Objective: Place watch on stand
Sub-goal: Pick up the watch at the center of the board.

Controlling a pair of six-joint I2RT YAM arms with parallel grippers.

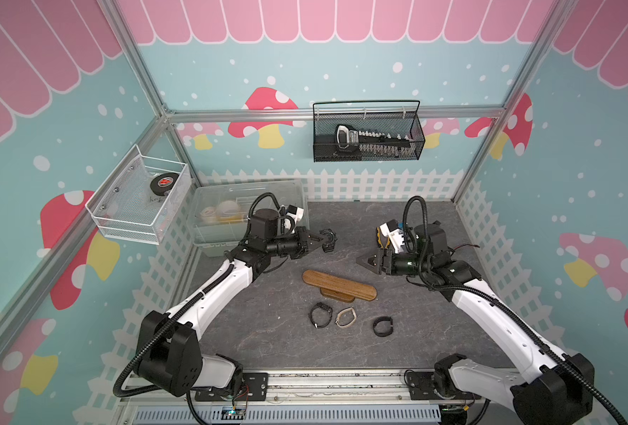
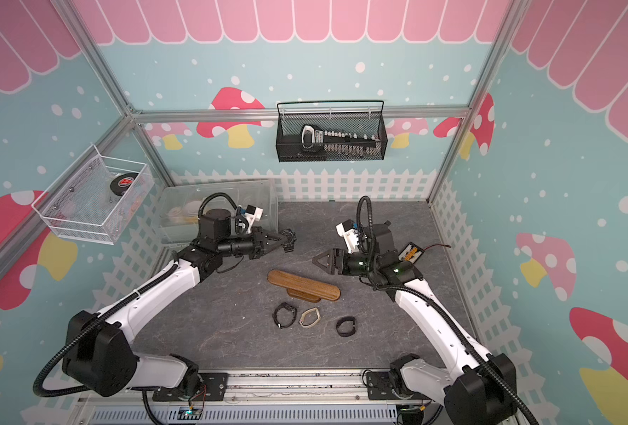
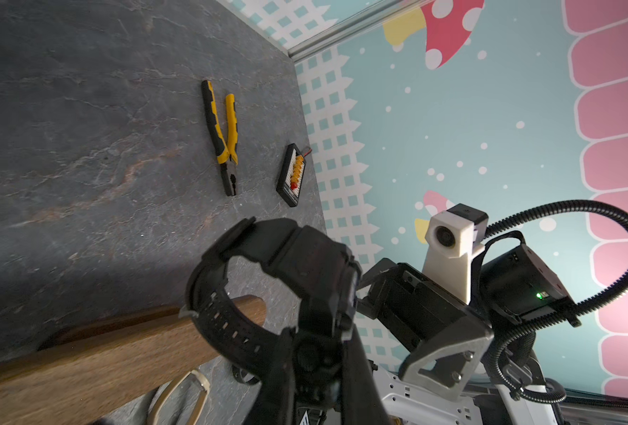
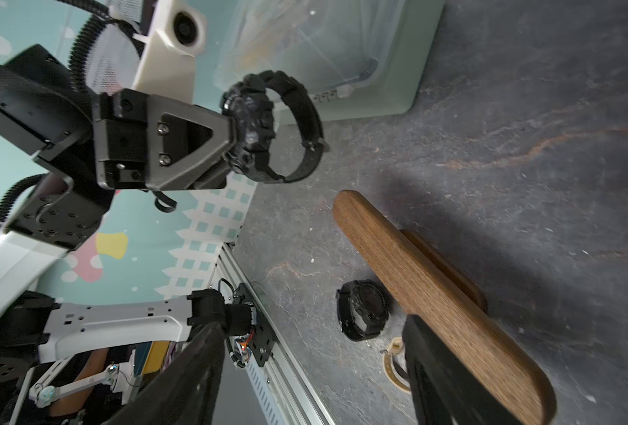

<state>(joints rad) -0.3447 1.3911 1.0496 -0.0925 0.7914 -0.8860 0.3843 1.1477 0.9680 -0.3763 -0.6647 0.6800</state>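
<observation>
A chunky black watch (image 1: 330, 237) (image 2: 289, 237) hangs in the air above the table's back left, with my left gripper (image 1: 322, 240) (image 2: 281, 240) shut on its case. The left wrist view shows the watch (image 3: 286, 265) pinched between the jaws of the left gripper (image 3: 318, 346), its strap loop open beyond them. The wooden stand (image 1: 338, 285) (image 2: 303, 283) (image 4: 434, 287) lies bare at mid-table, its left end (image 3: 84, 360) just below the strap. My right gripper (image 1: 362, 260) (image 2: 318, 259) (image 4: 314, 327) hovers open and empty by the stand's right end.
Three more watches lie in front of the stand: black (image 1: 320, 314), beige (image 1: 345, 317), black band (image 1: 383, 326). Yellow-handled pliers (image 3: 222, 136) and a small connector board (image 3: 292, 174) lie at the back right. A clear bin (image 1: 231, 206) stands at the back left; wire baskets (image 1: 367, 132) (image 1: 139, 198) hang on the walls.
</observation>
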